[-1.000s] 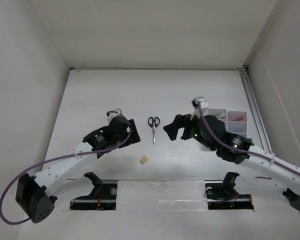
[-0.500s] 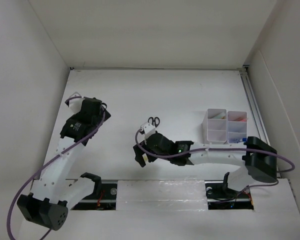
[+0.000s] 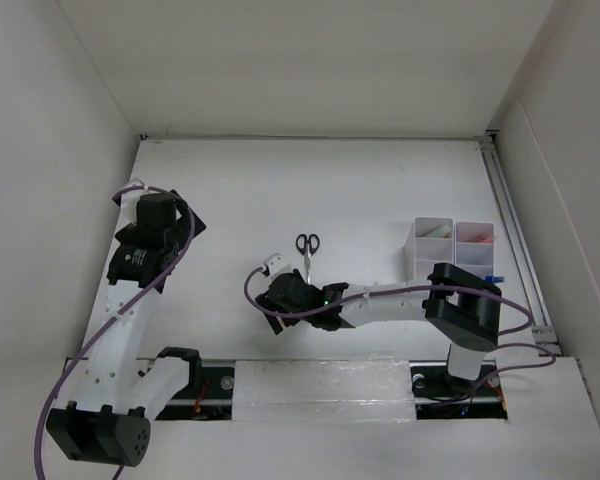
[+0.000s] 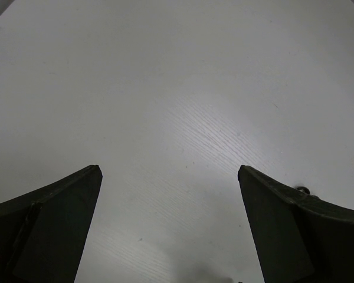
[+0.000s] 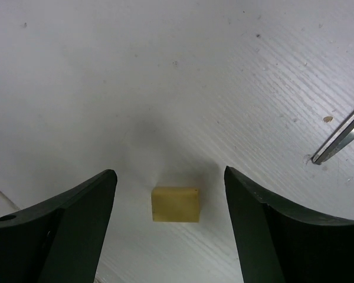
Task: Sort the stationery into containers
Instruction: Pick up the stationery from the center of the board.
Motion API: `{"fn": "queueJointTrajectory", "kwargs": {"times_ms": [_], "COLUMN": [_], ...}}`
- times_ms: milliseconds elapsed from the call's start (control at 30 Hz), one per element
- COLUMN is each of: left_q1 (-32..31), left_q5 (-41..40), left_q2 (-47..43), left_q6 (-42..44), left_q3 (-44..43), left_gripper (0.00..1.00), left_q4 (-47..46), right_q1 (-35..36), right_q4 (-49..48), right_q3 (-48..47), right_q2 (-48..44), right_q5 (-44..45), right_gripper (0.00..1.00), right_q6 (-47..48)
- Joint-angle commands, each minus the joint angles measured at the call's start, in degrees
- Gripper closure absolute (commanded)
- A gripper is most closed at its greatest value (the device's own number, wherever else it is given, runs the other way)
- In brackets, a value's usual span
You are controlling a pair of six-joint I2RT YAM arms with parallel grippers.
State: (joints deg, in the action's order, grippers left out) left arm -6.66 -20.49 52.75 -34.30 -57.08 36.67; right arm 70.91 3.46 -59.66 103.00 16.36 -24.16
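The small yellow eraser (image 5: 176,204) lies flat on the white table between the fingertips of my right gripper (image 5: 170,172), which is open just above it without touching it. In the top view the right gripper (image 3: 279,310) hides the eraser. The black-handled scissors (image 3: 306,251) lie just beyond it, and their blade tip shows in the right wrist view (image 5: 341,139). The translucent-white bins (image 3: 450,250) stand at the right, with reddish items inside. My left gripper (image 3: 165,218) is open and empty over bare table at the far left; the left wrist view (image 4: 168,171) shows it open too.
White walls enclose the table on the left, back and right. A metal rail (image 3: 510,225) runs along the right edge. A small blue item (image 3: 493,278) shows beside the bins. The right arm (image 3: 400,303) stretches low across the table front.
My right gripper has swung from near the bins to the left and down over the eraser. My left arm has drawn back from the table's middle to the far left.
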Motion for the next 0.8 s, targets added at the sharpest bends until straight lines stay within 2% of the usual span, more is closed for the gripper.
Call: {"fn": "queueJointTrajectory", "kwargs": {"times_ms": [0, 167, 633, 667, 700, 733, 767], "left_q1": [0.24, 0.24, -0.82, -0.82, -0.82, -0.82, -0.82], "left_q5": [1.33, 1.85, 2.39, 2.91, 2.91, 2.91, 2.91], "left_q2": [-1.34, -1.86, -2.39, -2.39, -2.39, -2.39, -2.39], "left_q6": [1.61, 2.13, 2.14, 2.14, 2.14, 2.14, 2.14], "left_q3": [0.39, 0.92, 0.92, 0.92, 0.92, 0.92, 0.92], "left_gripper": [0.0, 0.0, 0.0, 0.0, 0.0, 0.0, 0.0], "left_q4": [-2.3, -2.3, -2.83, -2.83, -2.83, -2.83, -2.83], "right_q1": [0.28, 0.28, 2.03, 2.03, 2.03, 2.03, 2.03], "right_q4": [1.01, 1.63, 3.92, 3.92, 3.92, 3.92, 3.92], "right_q3": [-4.32, -2.92, 1.39, 1.39, 1.39, 1.39, 1.39], "right_q2": [1.4, 0.8, -0.87, -0.87, -0.87, -0.87, -0.87], "right_q5": [2.79, 1.75, 1.92, 1.92, 1.92, 1.92, 1.92], "right_gripper": [0.21, 0.25, 0.25, 0.26, 0.32, 0.32, 0.39], "right_q6": [0.34, -1.32, -4.49, -4.49, -4.49, -4.49, -4.49]}}
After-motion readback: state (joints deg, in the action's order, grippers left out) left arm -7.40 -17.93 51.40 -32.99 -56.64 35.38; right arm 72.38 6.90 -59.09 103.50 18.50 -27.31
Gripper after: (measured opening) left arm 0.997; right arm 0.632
